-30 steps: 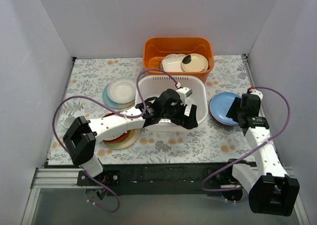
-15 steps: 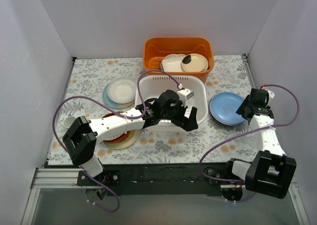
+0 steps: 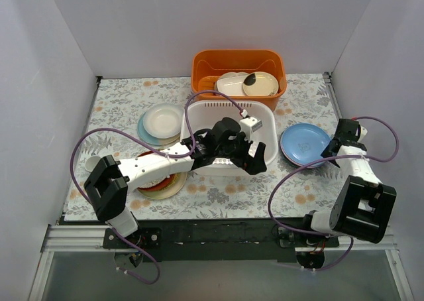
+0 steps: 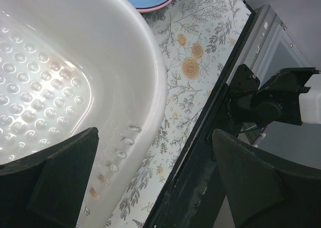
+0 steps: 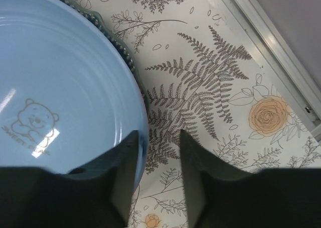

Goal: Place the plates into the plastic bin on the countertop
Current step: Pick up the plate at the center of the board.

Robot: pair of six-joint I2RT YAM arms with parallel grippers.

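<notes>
Blue plate (image 3: 303, 142) sitting at frame right
Right gripper (image 5: 159, 137) is straddling its rim, fingers apart; left gripper (image 4: 155, 135) is hanging wide apart over the bin (image 3: 268, 134).

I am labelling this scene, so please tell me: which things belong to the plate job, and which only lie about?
Job: blue plate, cream-on-teal plate stack, red-and-yellow plate stack, white bin.
Lying about: orange basket, blotched plate inside it, small white cup.

Left arm (image 3: 156, 165): reaches from lower left towards frame centre, wrist pitched downward. Left gripper (image 4: 155, 188): jaws spread wide. Right arm (image 3: 360, 167): folded tight at the right edge, forearm pointing up-frame. Right gripper (image 5: 153, 183): jaws parted by a narrow gap, pointing downward.
</notes>
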